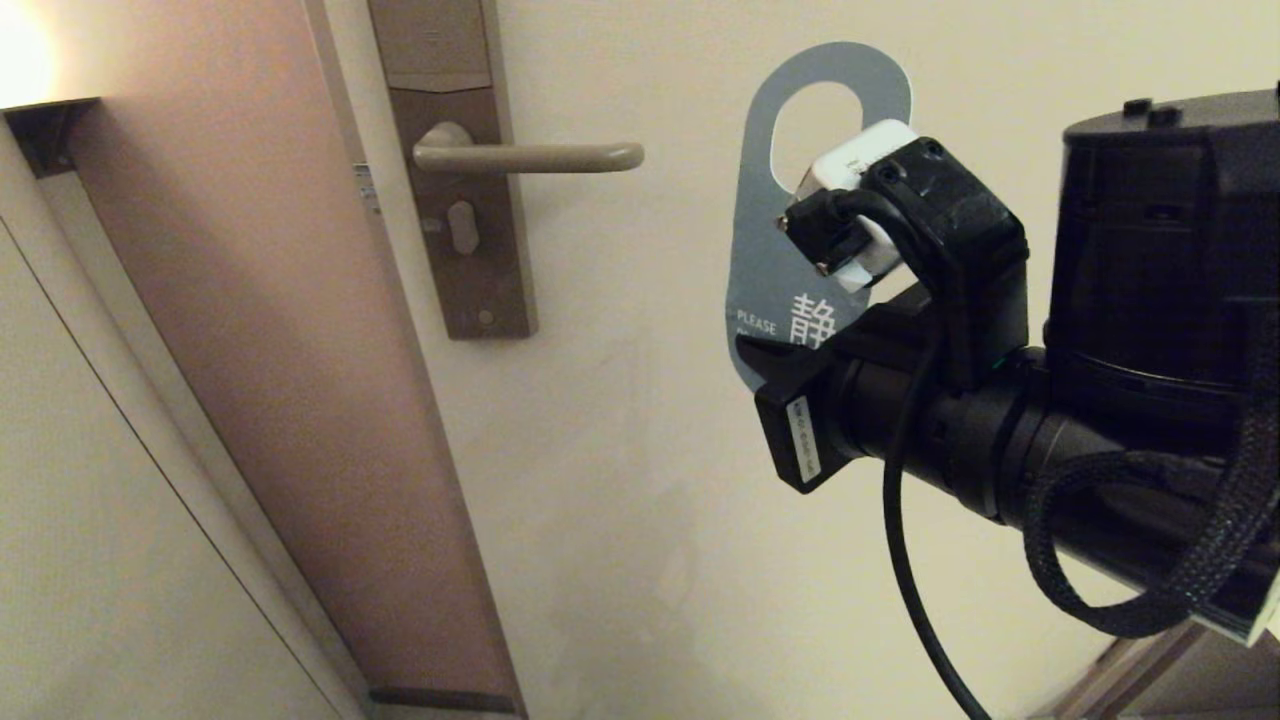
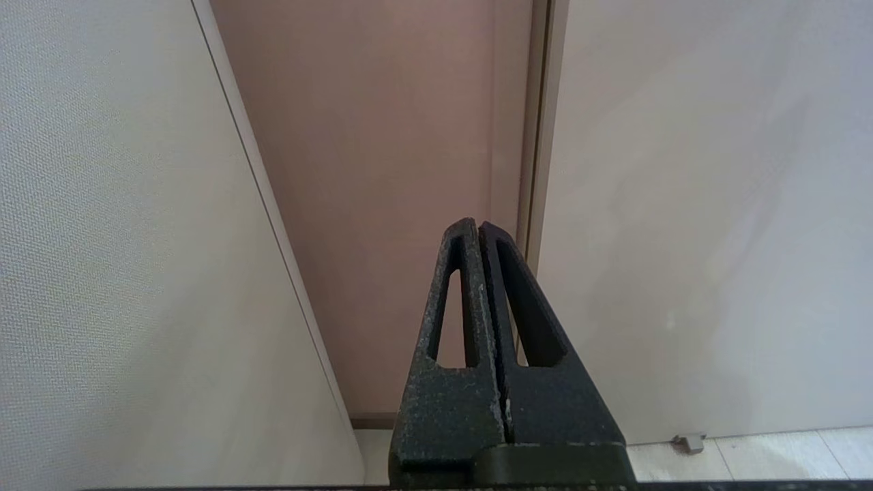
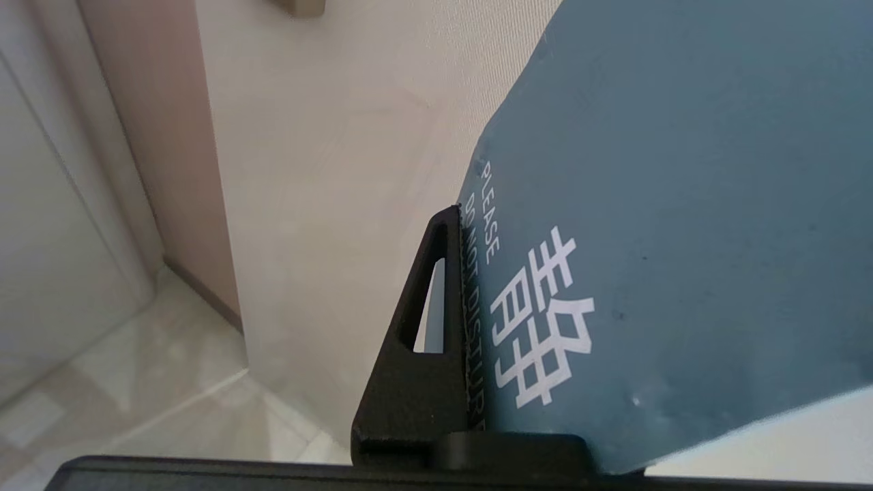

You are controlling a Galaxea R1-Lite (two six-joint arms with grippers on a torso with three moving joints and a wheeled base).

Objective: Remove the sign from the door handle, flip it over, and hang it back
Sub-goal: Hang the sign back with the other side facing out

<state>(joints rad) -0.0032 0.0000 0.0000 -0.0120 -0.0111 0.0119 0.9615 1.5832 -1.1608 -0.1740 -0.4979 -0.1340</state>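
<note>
Teal sign (image 1: 760,250) with oval hole, clamped in right gripper (image 3: 470,327) fingers, right of handle (image 1: 540,156); left gripper (image 2: 479,235) closed.

Lower half of the sign (image 1: 765,250) behind the right hand (image 1: 752,352), one fingertip showing in front of it.

This looks like a hotel corridor or guest-room doorway. A cream door (image 1: 620,420) carries a tall lock plate (image 1: 455,170) with a lever door handle (image 1: 530,156) and thumb-turn (image 1: 463,226), and the sign (image 1: 775,270) reads "PLEASE DO NOT DISTURB". Pale floor tiles (image 3: 136,389) lie below.
</note>
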